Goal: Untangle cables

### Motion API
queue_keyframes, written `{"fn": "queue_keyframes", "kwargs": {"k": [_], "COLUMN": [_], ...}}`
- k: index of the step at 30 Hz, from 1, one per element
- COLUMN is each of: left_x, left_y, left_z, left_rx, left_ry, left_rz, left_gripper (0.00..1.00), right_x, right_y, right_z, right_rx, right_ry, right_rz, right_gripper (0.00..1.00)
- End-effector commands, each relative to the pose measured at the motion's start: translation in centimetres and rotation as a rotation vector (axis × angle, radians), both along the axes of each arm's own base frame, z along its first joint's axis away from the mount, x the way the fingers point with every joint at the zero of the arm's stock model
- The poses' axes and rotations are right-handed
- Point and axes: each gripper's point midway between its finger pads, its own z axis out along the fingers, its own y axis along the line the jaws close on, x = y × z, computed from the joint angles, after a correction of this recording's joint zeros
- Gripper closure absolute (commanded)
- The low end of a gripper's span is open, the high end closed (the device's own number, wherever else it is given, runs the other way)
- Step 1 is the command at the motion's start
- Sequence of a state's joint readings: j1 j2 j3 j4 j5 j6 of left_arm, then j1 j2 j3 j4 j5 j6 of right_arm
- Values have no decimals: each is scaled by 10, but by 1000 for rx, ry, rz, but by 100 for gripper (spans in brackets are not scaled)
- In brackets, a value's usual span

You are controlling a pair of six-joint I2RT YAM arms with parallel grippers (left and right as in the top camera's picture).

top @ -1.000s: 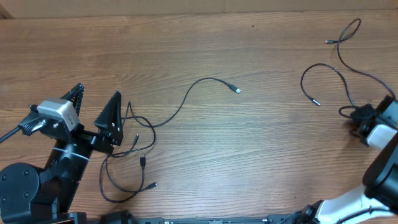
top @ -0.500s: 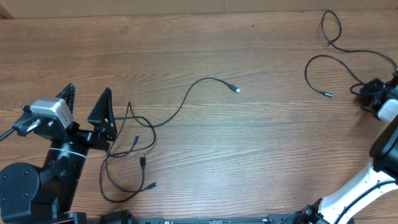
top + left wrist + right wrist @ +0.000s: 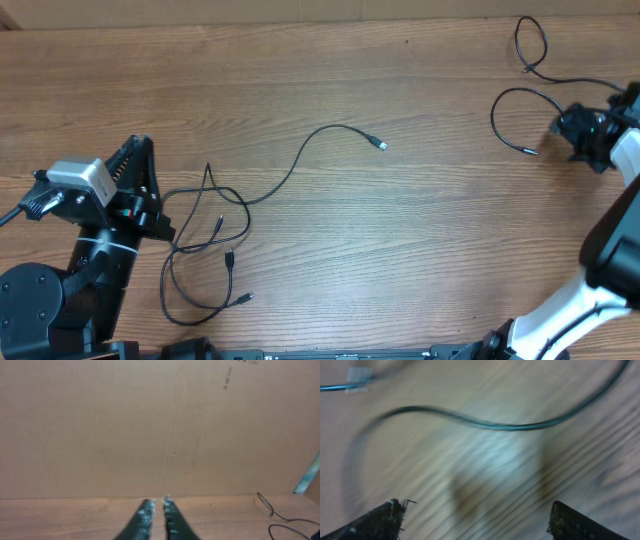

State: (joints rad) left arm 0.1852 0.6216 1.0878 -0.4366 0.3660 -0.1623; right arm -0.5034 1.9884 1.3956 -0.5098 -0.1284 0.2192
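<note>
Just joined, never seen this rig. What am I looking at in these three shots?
Two robot arms work at a wooden table, each ending in a two-finger gripper. The wide shot comes from a camera above; the other two come from cameras on the wrists, looking along the fingers. Thin black cables lie loose: a tangle by the left arm, one strand ending in a silvery plug, and separate loops on the right. The left gripper is shut, with nothing visible between its fingers. The right gripper is open above a blurred cable. Nothing appears held.
</note>
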Motion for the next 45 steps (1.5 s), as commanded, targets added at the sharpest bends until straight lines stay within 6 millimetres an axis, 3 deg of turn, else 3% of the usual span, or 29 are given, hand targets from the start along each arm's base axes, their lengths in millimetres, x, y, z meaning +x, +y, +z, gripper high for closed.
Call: {"fn": "queue_keyframes", "kwargs": {"k": [1, 2, 5, 7, 11, 13, 14, 15, 20, 22, 28, 33, 37, 42, 45], "left_x": [-9, -11, -18, -27, -62, -84, -94, -105, -170, -197, -249, -273, -279, -271, -269], "left_y": [1, 1, 9, 21, 62, 69, 68, 69, 63, 64, 81, 88, 85, 70, 61], "left_z": [20, 22, 36, 44, 44, 44, 46, 49, 84, 89, 49, 35, 33, 34, 35], "left_rx": [19, 20, 29, 72, 154, 206, 230, 250, 243, 232, 144, 44, 16, 19, 17], "left_ry": [-55, -61, -88, -92, 7, 60, 74, 82, -31, -74, -24, -62, -89, -100, -105], "left_rz": [16, 18, 74, 161, 432, 490, 499, 512, 544, 556, 573, 539, 463, 276, 180], "left_gripper": [95, 93, 66, 52, 39, 35, 21, 2, 0, 0, 0, 0, 0, 1, 0], "right_x": [17, 16, 3, -8, -33, -42, -48, -55, -94, -112, -153, -166, -171, -180, -189], "right_y": [56, 85, 177, 228, 316, 353, 371, 390, 481, 510, 571, 600, 607, 611, 628], "right_z": [91, 100, 109, 106, 96, 92, 90, 89, 95, 97, 88, 73, 56, 33, 26], "right_rx": [-4, 36, 188, 262, 253, 204, 172, 150, 117, 118, 216, 340, 436, 537, 605], "right_ry": [-173, -181, -171, -135, -51, -27, -17, -11, -60, -82, -46, 34, 149, 304, 345], "right_rz": [146, 229, 514, 652, 889, 979, 1022, 1066, 1293, 1370, 1391, 1244, 1049, 772, 720], "right_gripper": [0, 0, 0, 0, 0, 0, 0, 0, 0, 0, 0, 0, 0, 0, 0]}}
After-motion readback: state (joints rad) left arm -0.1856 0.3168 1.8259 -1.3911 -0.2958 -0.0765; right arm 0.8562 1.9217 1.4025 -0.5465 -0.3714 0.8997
